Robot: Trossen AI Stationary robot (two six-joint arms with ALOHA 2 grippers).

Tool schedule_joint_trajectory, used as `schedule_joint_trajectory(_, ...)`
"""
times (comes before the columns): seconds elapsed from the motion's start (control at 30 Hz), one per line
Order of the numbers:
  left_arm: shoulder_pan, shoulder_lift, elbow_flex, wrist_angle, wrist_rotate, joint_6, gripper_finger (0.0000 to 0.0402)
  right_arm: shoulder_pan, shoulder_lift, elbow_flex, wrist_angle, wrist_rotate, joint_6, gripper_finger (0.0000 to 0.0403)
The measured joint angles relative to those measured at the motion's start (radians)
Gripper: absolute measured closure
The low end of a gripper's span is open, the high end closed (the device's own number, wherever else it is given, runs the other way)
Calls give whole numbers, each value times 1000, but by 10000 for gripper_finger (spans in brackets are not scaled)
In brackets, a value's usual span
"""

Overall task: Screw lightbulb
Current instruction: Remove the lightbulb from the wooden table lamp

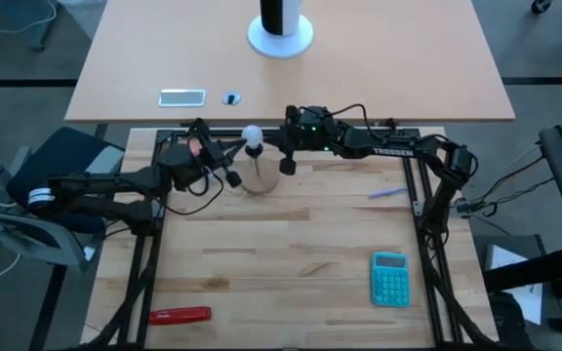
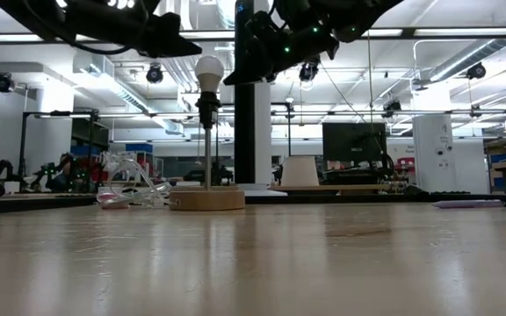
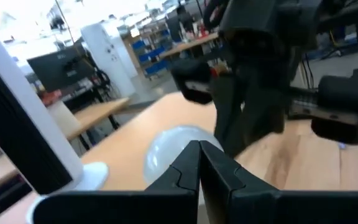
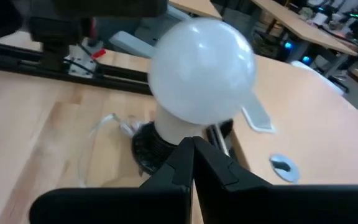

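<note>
The white lightbulb (image 2: 209,70) sits upright in a dark socket (image 2: 206,110) on top of a thin rod that stands on a round wooden base (image 2: 206,200). It also shows in the high view (image 1: 252,134) and the right wrist view (image 4: 201,68). My left gripper (image 3: 199,163) is shut, high up, just to the left of the bulb (image 3: 169,146). My right gripper (image 4: 193,157) is shut, just to the right of the bulb, at the height of its neck. In the low view both grippers stand close beside the bulb, with no plain touch.
A clear, coiled cord (image 2: 130,186) lies left of the wooden base. A teal calculator (image 1: 390,277) lies near right, a red tool (image 1: 179,315) near left, and a purple pen (image 1: 383,194) at the right. A white cylinder on a round base (image 1: 281,29) stands on the far table.
</note>
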Motion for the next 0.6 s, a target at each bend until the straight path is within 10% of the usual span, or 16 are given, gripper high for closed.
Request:
schedule_joint_trajectory(0.2, 27, 12, 0, 51, -87, 76, 401, 4, 0, 0, 25, -148, -10, 401)
schedule_joint_trajectory(0.6, 51, 64, 1, 55, -71, -18, 401, 7, -2, 0, 60, -64, 23, 401)
